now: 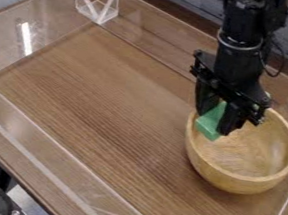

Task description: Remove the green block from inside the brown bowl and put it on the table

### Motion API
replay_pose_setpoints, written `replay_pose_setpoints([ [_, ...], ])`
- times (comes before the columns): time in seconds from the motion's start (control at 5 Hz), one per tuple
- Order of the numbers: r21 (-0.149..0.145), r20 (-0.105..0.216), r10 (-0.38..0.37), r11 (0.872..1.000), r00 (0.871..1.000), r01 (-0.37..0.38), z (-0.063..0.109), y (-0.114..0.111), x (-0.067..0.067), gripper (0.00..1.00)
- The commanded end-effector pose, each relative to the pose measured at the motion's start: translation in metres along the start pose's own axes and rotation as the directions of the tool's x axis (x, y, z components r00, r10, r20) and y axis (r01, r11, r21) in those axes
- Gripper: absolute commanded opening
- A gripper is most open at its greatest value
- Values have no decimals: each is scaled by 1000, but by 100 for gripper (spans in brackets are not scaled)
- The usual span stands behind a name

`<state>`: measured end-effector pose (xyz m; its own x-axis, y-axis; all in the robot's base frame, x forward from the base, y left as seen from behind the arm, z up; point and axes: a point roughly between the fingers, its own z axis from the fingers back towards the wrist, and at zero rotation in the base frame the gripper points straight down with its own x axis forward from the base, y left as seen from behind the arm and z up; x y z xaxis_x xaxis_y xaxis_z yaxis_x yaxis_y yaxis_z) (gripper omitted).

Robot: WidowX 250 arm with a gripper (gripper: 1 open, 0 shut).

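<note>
Claw [220,108] pinching the green block [210,118] (matte, its upper part hidden by the fingers) at the smooth, round brown bowl's [242,152] rim.

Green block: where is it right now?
In the camera view, the green block is between the gripper's fingers, at the left rim of the brown bowl.

open tabletop [100,103] left of bowl [239,168]
</note>
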<state>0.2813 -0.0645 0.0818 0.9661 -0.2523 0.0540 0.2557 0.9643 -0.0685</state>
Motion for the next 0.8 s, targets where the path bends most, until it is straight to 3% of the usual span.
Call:
replay_pose_setpoints([
  [0.0, 5, 108, -26, 1000, 994, 26, 21, 4, 8, 0],
  [0.6, 5, 161, -70, 998, 984, 70, 18, 6, 12, 0],
])
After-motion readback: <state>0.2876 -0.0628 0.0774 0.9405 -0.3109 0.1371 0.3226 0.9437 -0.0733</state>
